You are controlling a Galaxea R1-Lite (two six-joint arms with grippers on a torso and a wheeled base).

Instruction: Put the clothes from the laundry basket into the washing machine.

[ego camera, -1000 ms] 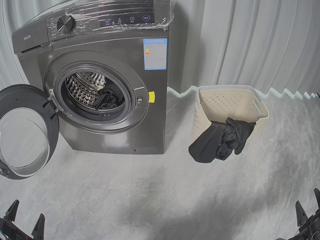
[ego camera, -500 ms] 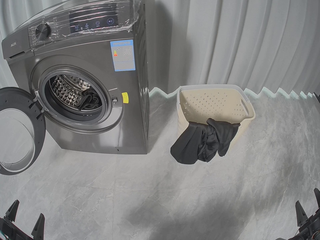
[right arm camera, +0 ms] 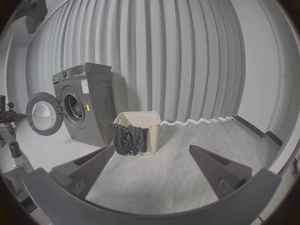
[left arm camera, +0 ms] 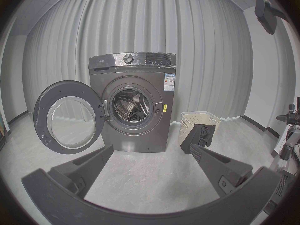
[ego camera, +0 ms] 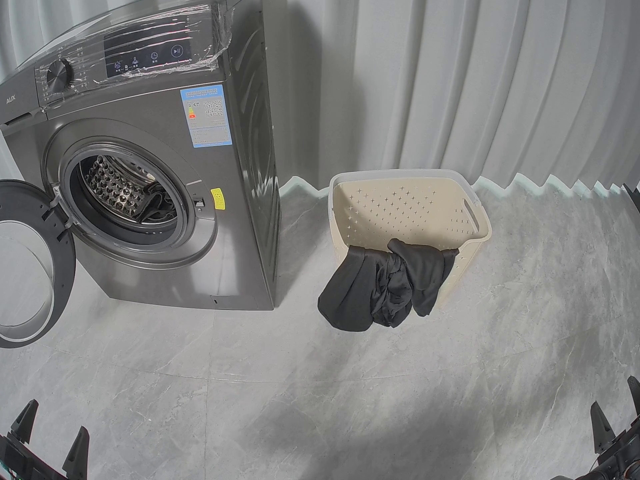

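Head view: a dark grey front-loading washing machine [ego camera: 227, 248] stands on the left of a pale grey marbled floor [ego camera: 400, 395]. Its round glass-centred door [ego camera: 27, 261] is swung fully open, and a dark crumpled garment [ego camera: 157, 207] lies in the steel drum. Near the machine's right side, not touching it, sits a cream perforated plastic laundry basket [ego camera: 400, 176]. Black clothes [ego camera: 380, 287] are draped over its near rim and hang down its outer wall. The left gripper [ego camera: 57, 418] and right gripper [ego camera: 613, 393] sit low, well apart from the basket, each with fingers spread wide and nothing between them. A white pleated curtain [ego camera: 467, 68] hangs behind.
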